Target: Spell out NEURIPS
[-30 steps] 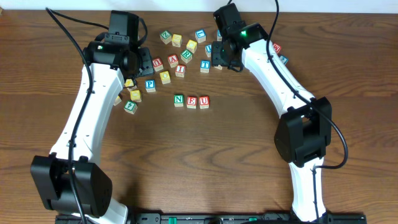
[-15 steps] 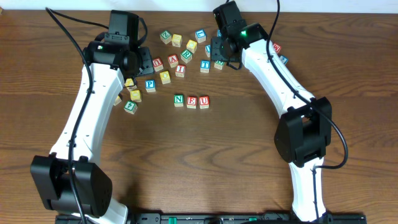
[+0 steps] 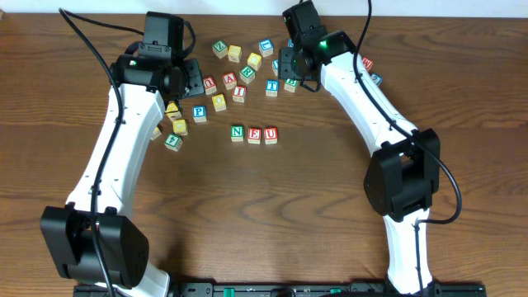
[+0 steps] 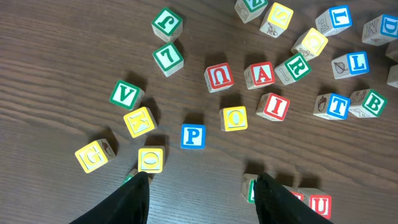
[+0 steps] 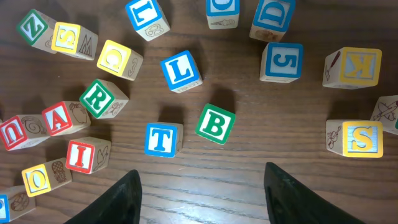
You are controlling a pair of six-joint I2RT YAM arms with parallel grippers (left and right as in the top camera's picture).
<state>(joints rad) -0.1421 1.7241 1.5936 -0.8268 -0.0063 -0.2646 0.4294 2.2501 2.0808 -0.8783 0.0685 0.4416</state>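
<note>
1. The right claw (image 5: pixel 205 199) has edged toward 12 o'clock, its jaws a touch wider: half open, empty.
2. The left claw (image 4: pixel 202 199) is half open and empty, with P (image 4: pixel 193 135) at its 12 o'clock.
3. We see the N-E-U row (image 3: pixel 254 134) laid. R (image 5: pixel 97 98) waits at the right claw's 10 o'clock, likely next.

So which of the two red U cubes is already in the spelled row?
The red U cube ending the row, after the green N and red E; the other U lies loose beside the red A.

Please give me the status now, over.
Left gripper and right gripper open, empty. N-E-U row laid. R cube loose, A cube close beside it.
</note>
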